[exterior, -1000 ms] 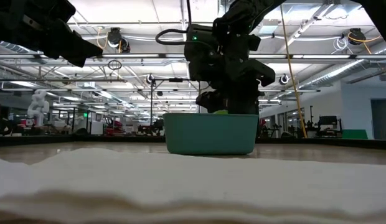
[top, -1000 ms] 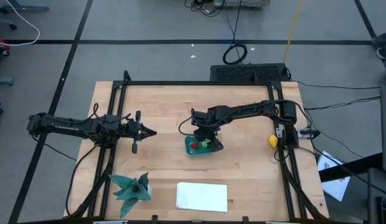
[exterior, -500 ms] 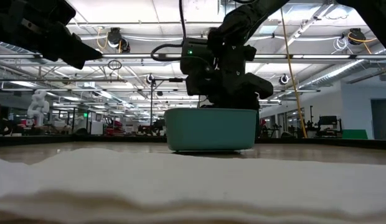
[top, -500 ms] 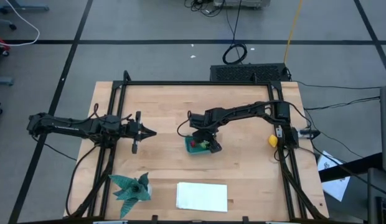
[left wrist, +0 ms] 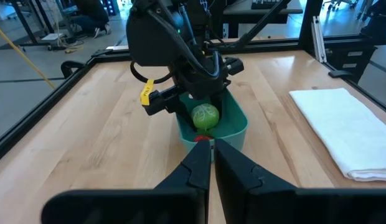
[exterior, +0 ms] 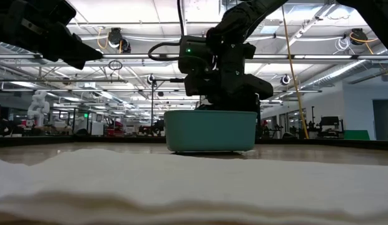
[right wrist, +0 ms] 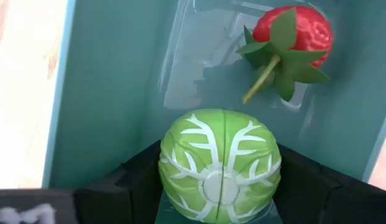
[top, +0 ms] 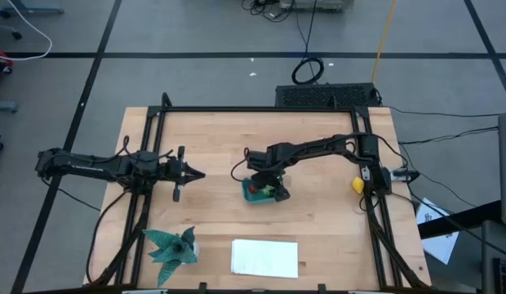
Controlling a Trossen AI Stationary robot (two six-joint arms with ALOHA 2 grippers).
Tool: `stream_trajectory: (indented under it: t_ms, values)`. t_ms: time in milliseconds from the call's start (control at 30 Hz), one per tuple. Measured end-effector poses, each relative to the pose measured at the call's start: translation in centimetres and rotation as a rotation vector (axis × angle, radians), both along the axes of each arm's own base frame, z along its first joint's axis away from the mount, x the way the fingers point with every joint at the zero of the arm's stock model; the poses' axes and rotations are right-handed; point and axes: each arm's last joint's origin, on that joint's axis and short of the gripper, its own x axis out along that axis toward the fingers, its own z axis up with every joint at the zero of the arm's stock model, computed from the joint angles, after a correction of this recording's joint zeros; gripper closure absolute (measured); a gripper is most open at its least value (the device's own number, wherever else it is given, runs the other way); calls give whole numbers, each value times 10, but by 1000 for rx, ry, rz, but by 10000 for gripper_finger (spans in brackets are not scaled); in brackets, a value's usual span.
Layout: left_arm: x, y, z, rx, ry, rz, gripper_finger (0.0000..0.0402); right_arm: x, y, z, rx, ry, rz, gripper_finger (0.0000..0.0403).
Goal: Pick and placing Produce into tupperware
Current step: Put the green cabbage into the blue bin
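Right gripper (top: 268, 189) straddles cabbage (right wrist: 219, 167) inside tub (exterior: 210, 131), strawberry (right wrist: 291, 38) beside it. Left gripper (top: 197, 173) pinched, mid-left. Yellow fruit (top: 357, 184) right; cloth (top: 264, 257), star (top: 173, 246) bottom.

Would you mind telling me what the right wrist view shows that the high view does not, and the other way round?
Only the right wrist view shows detail: the green cabbage sits between the right gripper's dark fingers inside the tub, and the red strawberry's leafy stem shows. Only the high view shows the yellow piece at the table's right edge, the left gripper waiting shut, the spiky teal thing and the white rectangle. Both show the teal tub with the red piece in it.
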Motion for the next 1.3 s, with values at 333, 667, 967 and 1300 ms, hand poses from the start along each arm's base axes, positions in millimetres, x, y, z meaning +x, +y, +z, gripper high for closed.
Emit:
stream_trajectory:
  t_ms: [333,667,967,1300]
  values:
    - [0,0,0,-8,1,2,376,2,9,1,-50,0,15,158]
    - [0,0,0,-13,0,3,376,2,9,1,-46,7,-9,143]
    - [0,0,0,-17,1,4,376,2,11,1,-94,5,-3,142]
    - [0,0,0,-30,1,7,376,2,11,12,-130,-29,-16,142]
